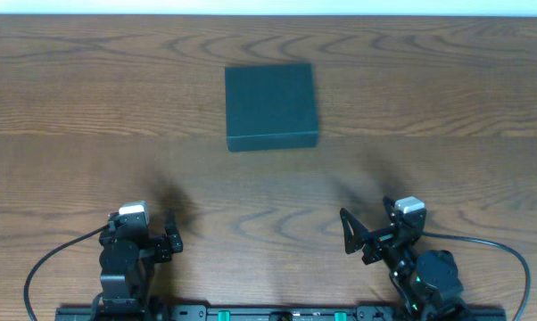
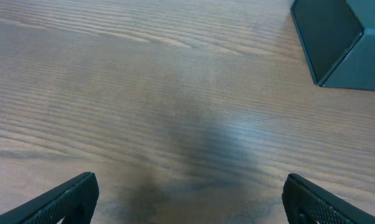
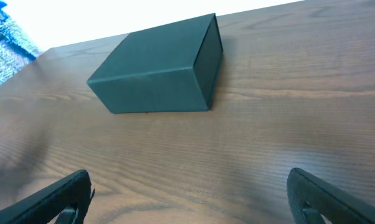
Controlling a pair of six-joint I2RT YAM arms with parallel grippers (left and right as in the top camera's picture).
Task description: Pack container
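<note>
Right end effector [image 3: 187, 180] spread, container [image 3: 155, 67] whole, left wrist apparently just corner

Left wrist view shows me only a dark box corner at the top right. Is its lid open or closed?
Observer: Closed. From overhead, the container shows a flat, unbroken top.
Operator: Where on the table does it sit?
Observer: Toward the far side of the table, roughly centred left to right.
Operator: Is the right tool holding anything?
Observer: No. The right tool is open and empty, facing the container.
</note>
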